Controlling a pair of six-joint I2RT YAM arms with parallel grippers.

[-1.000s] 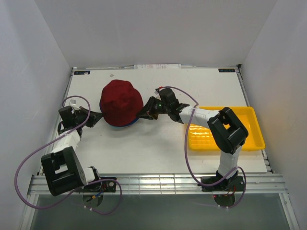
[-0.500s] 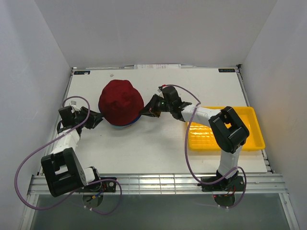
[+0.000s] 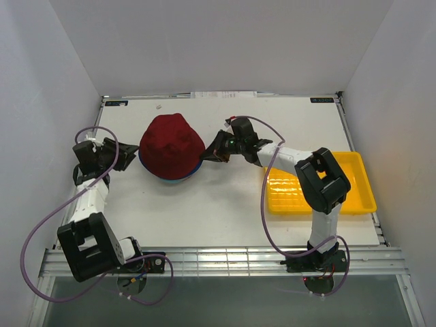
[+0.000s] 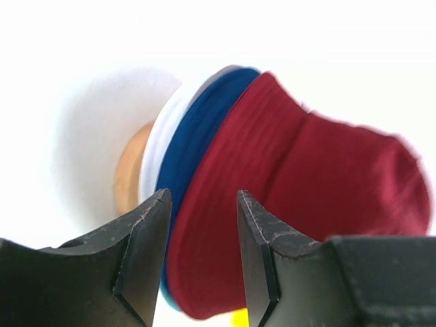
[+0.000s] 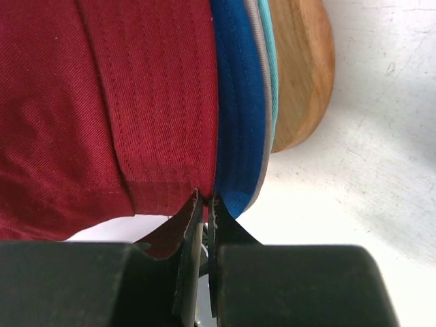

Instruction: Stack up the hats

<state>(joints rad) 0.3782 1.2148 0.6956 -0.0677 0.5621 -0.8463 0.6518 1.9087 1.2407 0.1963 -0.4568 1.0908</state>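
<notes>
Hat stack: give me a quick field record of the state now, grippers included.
top hat: dark red hat, crown up
under it: blue hat, then grey hat and teal hat, brims only showing
support: wooden stand under the hats
left gripper: open, beside the stack, holding nothing
right gripper: shut, tips at the brim edges; pinch on fabric unclear
yellow tray: right of the stack, no hat seen in it

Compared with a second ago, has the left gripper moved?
Yes. The left gripper has drawn back from the red hat, toward the left edge of the table, and its jaws now stand open.
</notes>
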